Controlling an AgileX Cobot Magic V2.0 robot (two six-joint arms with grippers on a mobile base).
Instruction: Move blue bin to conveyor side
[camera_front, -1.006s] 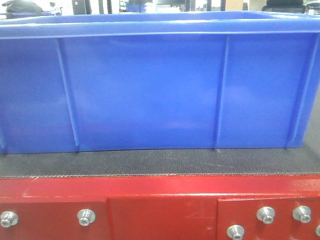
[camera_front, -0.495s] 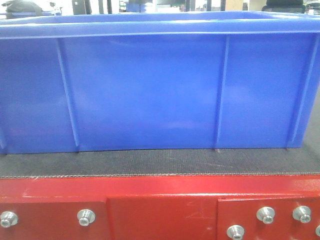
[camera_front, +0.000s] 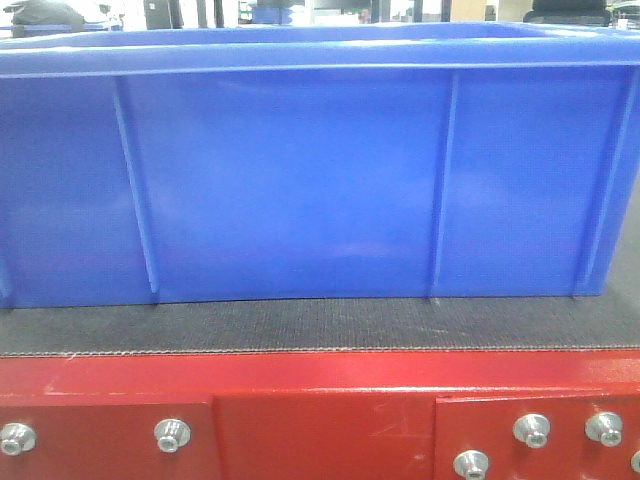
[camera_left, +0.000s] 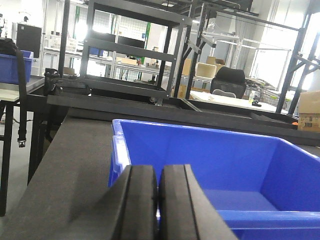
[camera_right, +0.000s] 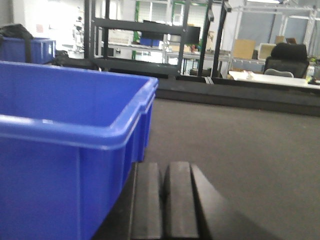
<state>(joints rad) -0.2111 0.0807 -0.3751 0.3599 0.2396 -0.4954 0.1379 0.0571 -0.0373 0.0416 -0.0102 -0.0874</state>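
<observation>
The blue bin (camera_front: 300, 180) fills the front view and stands on the black belt (camera_front: 320, 325) of the conveyor side, just above the red bolted frame (camera_front: 320, 420). In the left wrist view my left gripper (camera_left: 159, 170) is shut, its pads together in front of the near left corner of the blue bin (camera_left: 240, 165). I cannot tell whether it touches the wall. In the right wrist view my right gripper (camera_right: 164, 165) is shut and low over the belt (camera_right: 235, 145), just right of the end wall of the blue bin (camera_right: 50, 100). The bin looks empty inside.
Silver hex bolts (camera_front: 172, 434) line the red frame. Behind the belt stand a black shelving rack (camera_left: 130, 50), a second blue crate (camera_right: 30, 50), an office chair (camera_left: 227, 82) and a cardboard box (camera_left: 309, 110). Belt (camera_left: 65, 165) stretches left of the bin.
</observation>
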